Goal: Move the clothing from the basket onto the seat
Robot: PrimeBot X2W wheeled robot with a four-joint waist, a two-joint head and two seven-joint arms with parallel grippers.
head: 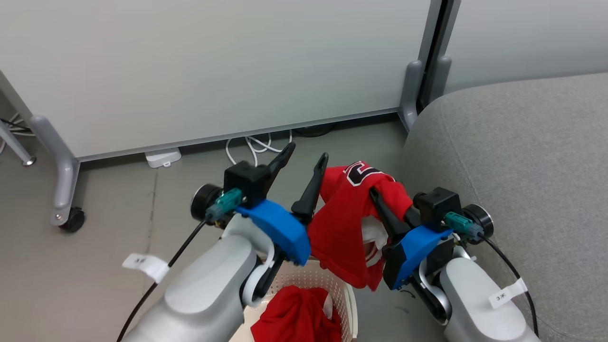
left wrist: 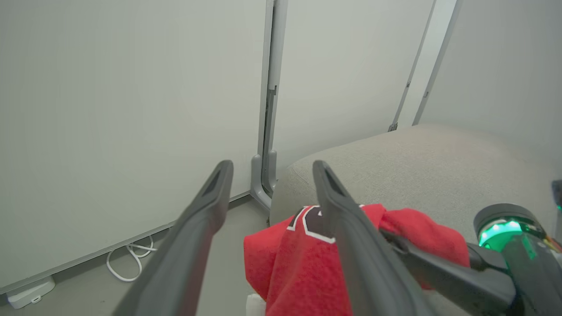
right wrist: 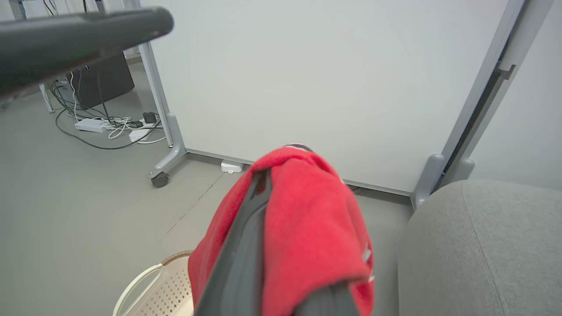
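Observation:
A red jersey with a black-and-white number hangs in the air above the basket, draped over my right gripper, which is shut on it. In the right wrist view the red cloth wraps the fingers. My left gripper stands open just left of the jersey, its right finger touching the cloth; nothing lies between its fingers. A second red garment lies bunched in the basket. The grey seat lies to the right of both grippers.
A white partition panel on grey castor feet stands behind. White cables and a power adapter lie on the floor at its base. More cables and a dark box sit at far left.

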